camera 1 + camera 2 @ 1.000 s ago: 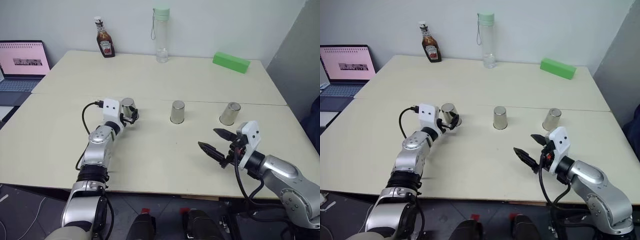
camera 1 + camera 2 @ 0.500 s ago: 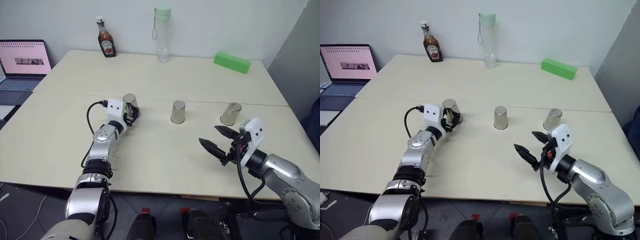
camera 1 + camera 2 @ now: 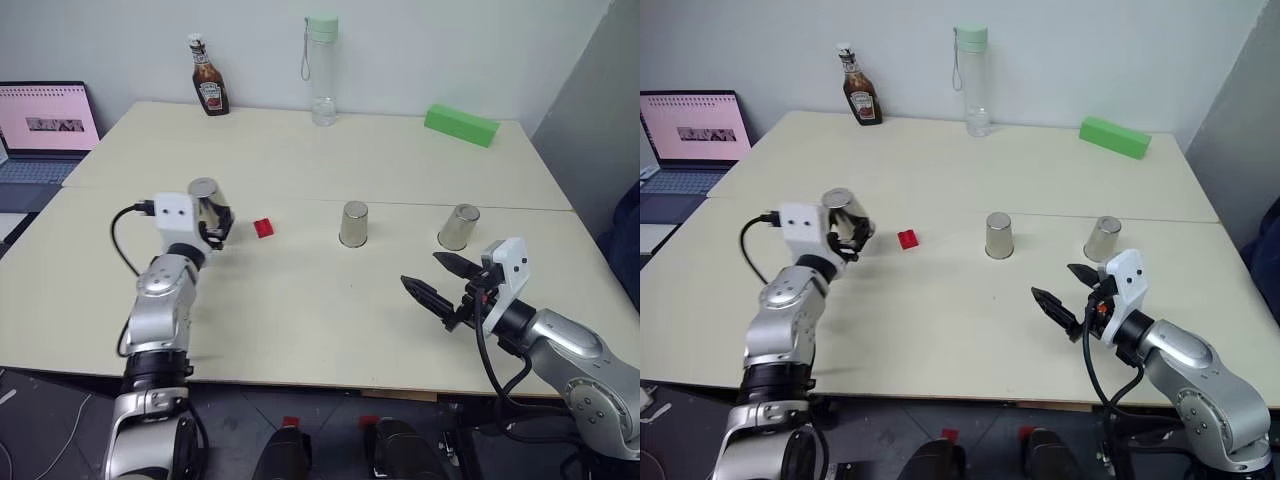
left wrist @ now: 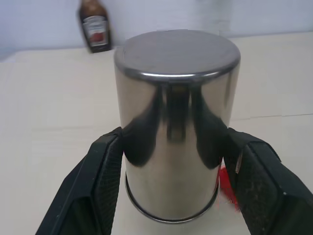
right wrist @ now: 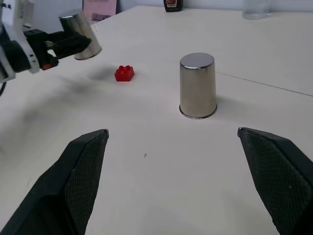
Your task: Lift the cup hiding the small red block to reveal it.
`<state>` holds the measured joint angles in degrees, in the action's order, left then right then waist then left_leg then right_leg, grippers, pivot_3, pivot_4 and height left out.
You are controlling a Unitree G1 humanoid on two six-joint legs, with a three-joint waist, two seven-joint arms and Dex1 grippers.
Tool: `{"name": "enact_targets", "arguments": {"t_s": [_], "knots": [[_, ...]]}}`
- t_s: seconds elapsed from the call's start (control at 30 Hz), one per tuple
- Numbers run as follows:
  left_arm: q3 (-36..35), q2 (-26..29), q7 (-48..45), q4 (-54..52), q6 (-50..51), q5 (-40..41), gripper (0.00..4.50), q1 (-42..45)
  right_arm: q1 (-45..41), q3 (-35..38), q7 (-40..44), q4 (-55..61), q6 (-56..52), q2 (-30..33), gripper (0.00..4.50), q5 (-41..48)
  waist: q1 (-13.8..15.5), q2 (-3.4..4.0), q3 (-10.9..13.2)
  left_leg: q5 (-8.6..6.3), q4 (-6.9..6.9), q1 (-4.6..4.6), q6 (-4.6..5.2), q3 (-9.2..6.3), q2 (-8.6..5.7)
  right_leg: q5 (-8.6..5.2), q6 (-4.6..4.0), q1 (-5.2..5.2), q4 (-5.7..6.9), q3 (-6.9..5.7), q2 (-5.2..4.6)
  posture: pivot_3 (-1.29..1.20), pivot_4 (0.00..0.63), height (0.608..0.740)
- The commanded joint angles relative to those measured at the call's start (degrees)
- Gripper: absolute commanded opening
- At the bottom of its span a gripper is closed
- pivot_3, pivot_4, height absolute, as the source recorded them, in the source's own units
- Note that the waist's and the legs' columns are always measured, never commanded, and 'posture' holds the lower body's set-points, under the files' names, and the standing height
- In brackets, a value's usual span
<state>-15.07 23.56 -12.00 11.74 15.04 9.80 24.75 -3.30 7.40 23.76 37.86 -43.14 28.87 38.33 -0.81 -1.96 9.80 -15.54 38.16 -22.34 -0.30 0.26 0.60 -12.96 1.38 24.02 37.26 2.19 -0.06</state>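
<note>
Three steel cups show on the pale desk (image 3: 300, 320), and one of them is off the surface. At the far left a laptop (image 3: 45, 130) with a pink screen sits beside the desk. The left hand (image 3: 212, 226) is clamped on the cup (image 3: 206, 203), its black fingers (image 4: 105, 171) pressed to both sides, holding it upside down and raised above the desk. Just right of it the small red block (image 3: 263, 227) lies bare on the desk, apart from the cup. A ketchup bottle (image 3: 208, 76) and a clear water bottle (image 3: 322, 68) stand along the far edge. The middle cup (image 3: 353, 224) stands inverted on the desk, and the right cup (image 3: 459, 227) does too, slightly tilted. A long green block (image 3: 461, 124) lies at the far right. The right hand (image 3: 432, 283) hovers near the front edge, its fingers apart and holding nothing.
</note>
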Motion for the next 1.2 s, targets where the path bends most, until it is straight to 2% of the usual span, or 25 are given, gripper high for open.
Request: {"name": "enact_targets", "arguments": {"t_s": [0.03, 0.23, 0.3, 0.37, 0.47, 0.53, 0.67, 0.83, 0.93, 1.07, 1.2], "knots": [[0.6, -0.2, -1.8, -0.1, -1.2, 0.5, 2.80, -0.2, -1.3, -0.3, 0.4, 0.6, 0.7, -0.1, 4.50, 0.5, 0.3, -0.01, 0.0, 0.00, 0.03, 0.00, 0.00, 0.00, 0.00, 0.00, 0.00, 0.00, 0.01, 0.00, 0.00, 0.00, 0.150, 0.740], [0.6, -0.4, -3.0, 8.9, -6.0, 0.1, 2.80, 2.0, -1.2, 0.0, 0.0, 1.2, 0.1, 0.3, 4.50, 1.0, 0.7, -0.04, 0.0, 0.00, 0.11, -0.03, 0.00, 0.04, -0.04, 0.03, 0.02, -0.02, -0.01, 0.01, 0.01, 0.00, 0.150, 0.740], [0.8, -0.1, -4.0, 13.0, -7.9, -0.1, 3.50, 3.0, -1.2, 0.2, -0.3, 1.8, -0.3, 0.3, 4.50, 1.3, 0.7, -0.04, 0.0, 0.00, 0.10, -0.06, 0.00, 0.02, -0.04, 0.03, 0.02, 0.01, -0.02, -0.01, 0.01, 0.00, 0.150, 0.740], [0.6, -0.1, -4.7, 16.0, -9.3, 0.1, 3.74, 3.9, -0.9, 0.6, -0.4, 2.2, -0.5, 0.6, 4.50, 1.6, 0.7, -0.04, 0.0, 0.00, 0.07, -0.07, 0.00, 0.02, -0.03, 0.03, 0.01, 0.03, -0.02, -0.02, 0.01, 0.00, 0.150, 0.740], [0.5, -0.1, -5.9, 19.2, -11.4, 0.3, 4.38, 4.7, 0.3, 1.7, 0.1, 2.8, -0.8, 1.6, 4.50, 2.1, 0.7, -0.04, 0.0, 0.00, 0.05, -0.08, 0.00, 0.02, -0.03, 0.06, -0.04, 0.03, -0.04, -0.02, 0.01, 0.00, 0.150, 0.740], [0.8, 0.4, -7.0, 18.5, -11.0, 0.5, 4.46, 4.4, 0.9, 2.3, 0.1, 3.1, -1.0, 2.0, 4.50, 2.5, 0.7, -0.04, 0.0, 0.00, 0.05, -0.09, 0.00, 0.03, -0.03, 0.06, -0.04, 0.03, -0.06, -0.01, 0.00, 0.00, 0.150, 0.740], [1.5, 2.6, -9.5, 9.6, -3.0, 1.6, 4.46, 0.4, 1.6, 2.9, -0.3, 3.2, -0.6, 2.1, 4.50, 2.5, 0.6, -0.06, 0.0, 0.00, 0.04, -0.09, 0.00, 0.02, 0.00, 0.05, -0.02, 0.03, -0.05, -0.01, 0.00, 0.00, 0.150, 0.740], [1.6, 10.2, -16.4, -15.8, 18.0, 8.6, 4.46, -10.5, 2.7, 2.8, 0.3, 3.1, -0.1, 1.8, 4.50, 2.8, -0.2, -0.07, 0.0, 0.00, -0.03, -0.07, 0.00, 0.04, 0.04, 0.05, -0.05, 0.07, -0.03, 0.03, -0.01, 0.00, 0.150, 0.740], [-0.7, 13.7, -18.5, -26.1, 26.9, 13.8, 4.46, -14.7, 2.5, 2.5, 0.8, 2.4, 0.2, 1.7, 4.50, 2.6, -0.5, -0.06, 0.0, 0.00, -0.04, -0.06, 0.00, 0.03, 0.05, 0.00, -0.02, 0.07, -0.03, 0.02, -0.04, 0.00, 0.150, 0.740], [-2.1, 14.2, -17.9, -31.5, 31.2, 16.7, 4.46, -15.8, 1.0, 2.3, 1.7, 0.6, 0.5, 1.6, 4.50, 2.5, -0.4, -0.04, 0.0, 0.01, 0.03, 0.02, 0.00, 0.01, 0.01, -0.01, -0.01, -0.01, -0.01, -0.02, -0.07, 0.00, 0.150, 0.740], [-2.0, 13.1, -14.5, -32.4, 31.0, 15.6, 4.46, -13.4, -1.2, 1.5, 2.0, -1.1, 0.8, 1.2, 4.50, 2.0, -0.5, -0.04, 0.0, 0.02, 0.05, 0.08, 0.01, 0.08, 0.01, -0.01, -0.01, -0.04, -0.01, 0.02, -0.04, 0.00, 0.150, 0.740]]}}
